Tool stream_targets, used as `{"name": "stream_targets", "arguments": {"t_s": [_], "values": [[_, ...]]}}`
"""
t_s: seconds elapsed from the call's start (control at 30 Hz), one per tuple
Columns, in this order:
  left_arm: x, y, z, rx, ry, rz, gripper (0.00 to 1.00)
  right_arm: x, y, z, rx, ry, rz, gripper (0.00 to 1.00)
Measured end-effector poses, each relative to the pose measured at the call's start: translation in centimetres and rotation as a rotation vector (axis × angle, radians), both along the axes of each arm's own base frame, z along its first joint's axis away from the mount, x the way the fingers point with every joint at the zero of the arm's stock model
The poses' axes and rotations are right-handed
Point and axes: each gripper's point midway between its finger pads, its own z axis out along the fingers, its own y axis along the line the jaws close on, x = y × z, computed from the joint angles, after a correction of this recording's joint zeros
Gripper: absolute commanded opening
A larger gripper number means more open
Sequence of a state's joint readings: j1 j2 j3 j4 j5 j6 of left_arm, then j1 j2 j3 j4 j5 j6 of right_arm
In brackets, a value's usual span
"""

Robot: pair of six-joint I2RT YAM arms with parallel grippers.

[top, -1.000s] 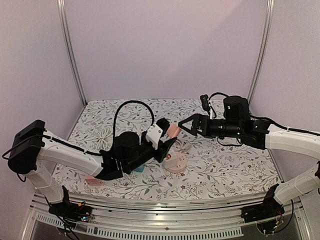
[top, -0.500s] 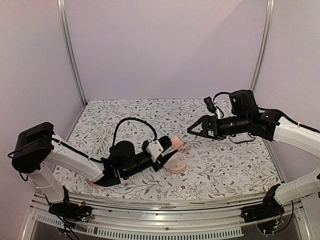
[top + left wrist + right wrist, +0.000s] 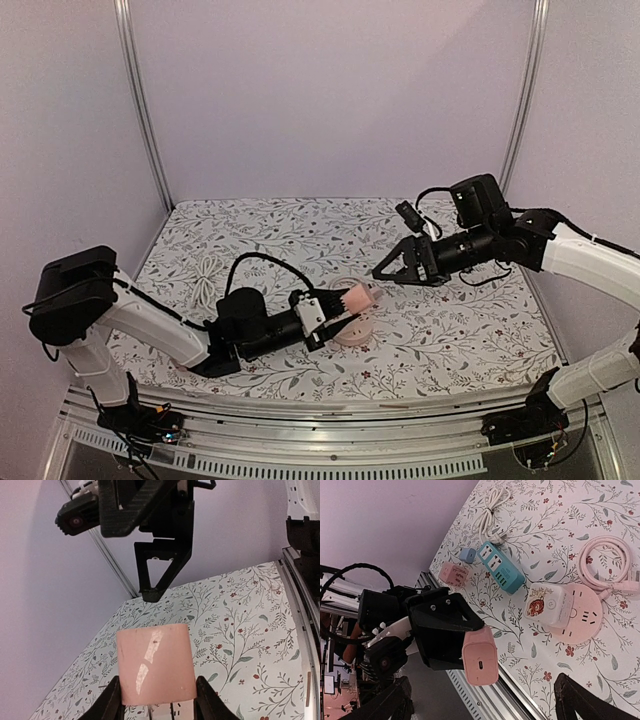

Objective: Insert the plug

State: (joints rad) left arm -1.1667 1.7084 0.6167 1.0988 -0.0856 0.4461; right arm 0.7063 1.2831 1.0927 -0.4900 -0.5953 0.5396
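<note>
My left gripper [image 3: 345, 305] is shut on a pink plug [image 3: 362, 297] and holds it tilted well above the round pink socket hub [image 3: 352, 330]. In the left wrist view the plug [image 3: 155, 662] fills the space between my fingers [image 3: 111, 702], with its prongs showing below it. In the right wrist view the plug [image 3: 480, 662] shows its USB-C face, and the hub [image 3: 587, 617] carries a white adapter with a tiger picture [image 3: 549, 605]. My right gripper [image 3: 392, 270] is open and empty, up and to the right of the plug.
A teal power strip [image 3: 500, 570], a small blue adapter [image 3: 467, 555] and a pink cube adapter [image 3: 453, 573] lie left of the hub. A coiled white cable [image 3: 207, 275] lies at the left, and the hub's pink cord [image 3: 610, 562] lies behind it.
My left gripper has moved down and to the right with the pink plug, closer to the hub. My right gripper has drawn back to the right, away from the plug.
</note>
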Motion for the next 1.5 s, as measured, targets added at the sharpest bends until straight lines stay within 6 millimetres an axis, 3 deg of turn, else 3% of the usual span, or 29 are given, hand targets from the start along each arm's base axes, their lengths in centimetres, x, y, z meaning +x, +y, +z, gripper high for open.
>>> {"name": "stream_targets", "arguments": {"t_s": [0.53, 0.97, 1.27, 1.5], "values": [[-2.1, -0.8, -0.5, 0.020, -0.024, -0.135, 0.00, -2.3, 1.5, -0.2, -0.010, 0.036, 0.151, 0.88], [-2.0, -0.7, -0.5, 0.020, -0.025, -0.140, 0.00, -4.3, 2.2, -1.8, -0.085, 0.030, 0.215, 0.75], [-1.7, -0.6, -0.3, 0.008, -0.017, -0.133, 0.00, -3.6, 2.8, -3.4, -0.150, 0.027, 0.200, 0.67], [-1.7, -0.6, -0.1, -0.002, -0.016, -0.131, 0.00, -3.6, 3.6, -3.7, -0.166, 0.017, 0.204, 0.53]]}}
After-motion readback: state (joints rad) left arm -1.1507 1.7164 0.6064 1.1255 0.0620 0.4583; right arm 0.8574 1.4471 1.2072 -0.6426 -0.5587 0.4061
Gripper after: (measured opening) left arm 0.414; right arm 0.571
